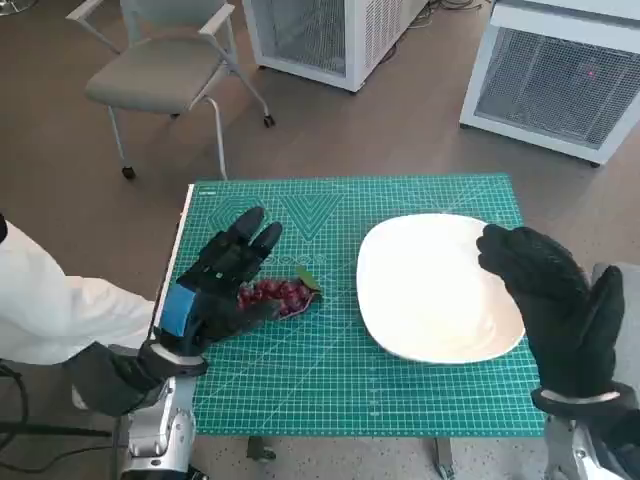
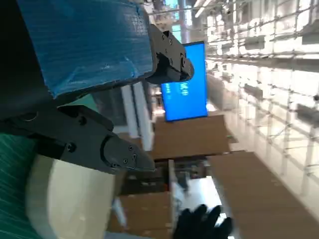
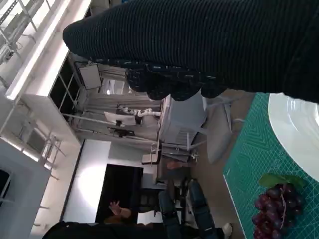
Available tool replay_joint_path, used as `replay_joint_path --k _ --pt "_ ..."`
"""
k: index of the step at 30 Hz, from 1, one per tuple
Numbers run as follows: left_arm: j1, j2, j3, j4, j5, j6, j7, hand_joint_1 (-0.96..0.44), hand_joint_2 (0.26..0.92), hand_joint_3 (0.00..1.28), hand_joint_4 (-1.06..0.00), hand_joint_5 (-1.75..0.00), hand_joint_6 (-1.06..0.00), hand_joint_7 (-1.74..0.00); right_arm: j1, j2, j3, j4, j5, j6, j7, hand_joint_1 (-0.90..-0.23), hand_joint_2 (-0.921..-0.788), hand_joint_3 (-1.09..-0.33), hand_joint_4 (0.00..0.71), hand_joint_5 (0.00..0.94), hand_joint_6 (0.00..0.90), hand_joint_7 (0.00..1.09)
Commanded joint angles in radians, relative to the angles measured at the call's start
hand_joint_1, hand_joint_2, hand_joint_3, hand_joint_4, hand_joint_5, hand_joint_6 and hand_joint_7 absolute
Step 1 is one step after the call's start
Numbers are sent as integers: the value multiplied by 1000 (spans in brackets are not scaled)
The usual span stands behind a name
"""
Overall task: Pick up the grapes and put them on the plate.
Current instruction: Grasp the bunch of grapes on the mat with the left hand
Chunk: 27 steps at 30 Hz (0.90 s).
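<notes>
On the green cutting mat (image 1: 400,390) that covers the desk, the grapes (image 1: 283,294) are seen in the head view lying just left of the white plate (image 1: 430,290), apart from its rim, with a green leaf (image 1: 309,281) at their plate-side end. The left hand (image 1: 225,280) is held above the bunch – fingers spread forward, thumb clear of the fruit – and the grapes are not gripped. The right hand (image 1: 560,305) is held above the plate's right edge, its fingers loosely apart and nothing in them.

The grapes (image 3: 274,206) and the plate's rim (image 3: 299,134) are shown bare in the right wrist view, with no fingers on the visible part of the bunch – the glove (image 3: 209,45) fills the top. In the left wrist view the grapes are not seen at all; the plate (image 2: 70,204), the taped hand (image 2: 84,45) and a blue screen (image 2: 187,84) are shown, its writing too blurred to be read. A grey chair (image 1: 165,70) is visible on the floor from the head and the right wrist.
</notes>
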Motion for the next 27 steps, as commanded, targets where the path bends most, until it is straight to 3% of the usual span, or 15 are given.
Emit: replay_joint_path --k 1,5,9,27 --pt "62 207 -85 -227 570 111 179 -316 866 14 -78 0 -164 0 8 0 2 14 3 13 6 -333 -921 -604 423 889 221 1036" --pt "86 218 -115 -356 757 278 199 -185 803 6 -18 1 -111 -11 8 0 1 12 6 15 6 -335 -921 -603 423 890 220 1039" --pt "94 205 -126 -409 785 361 169 -94 770 1 -4 1 -119 -21 10 1 1 10 9 17 7 -336 -921 -603 422 890 219 1040" --pt "63 200 -259 -480 937 640 91 -69 749 0 1 1 -141 -18 15 2 -2 4 14 25 7 -336 -921 -604 421 892 216 1045"
